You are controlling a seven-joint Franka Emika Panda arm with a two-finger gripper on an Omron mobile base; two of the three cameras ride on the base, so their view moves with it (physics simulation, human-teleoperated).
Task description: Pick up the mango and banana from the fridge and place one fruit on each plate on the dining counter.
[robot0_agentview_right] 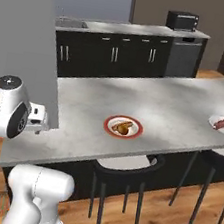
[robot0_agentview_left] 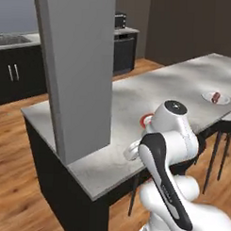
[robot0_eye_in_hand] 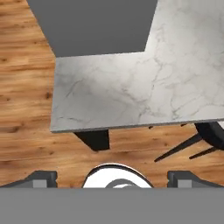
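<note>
Over the counter [robot0_eye_in_hand: 144,83] edge, the tool [robot0_eye_in_hand: 111,177] hangs spread apart and empty. Red-rimmed plate [robot0_agentview_right: 124,127] looks loaded; the other fruit probably comes next.

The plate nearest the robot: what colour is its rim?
Red, around a white centre; the plate shows best in the right base view.

In the left base view the robot's white arm covers most of the red-rimmed plate [robot0_agentview_left: 145,120], leaving a sliver of rim on the surface [robot0_agentview_left: 137,97]; what lies on it is hidden there. In the right base view two orange-brown pieces [robot0_agentview_right: 122,127] on that plate touch, one round and one long, too small to tell what each one is. The far white plate [robot0_agentview_right: 219,120] is cut by the right edge. The grey panel [robot0_agentview_left: 79,69] runs off the top. The hand's fingertips [robot0_eye_in_hand: 41,178] are cut off at the bottom.
</note>
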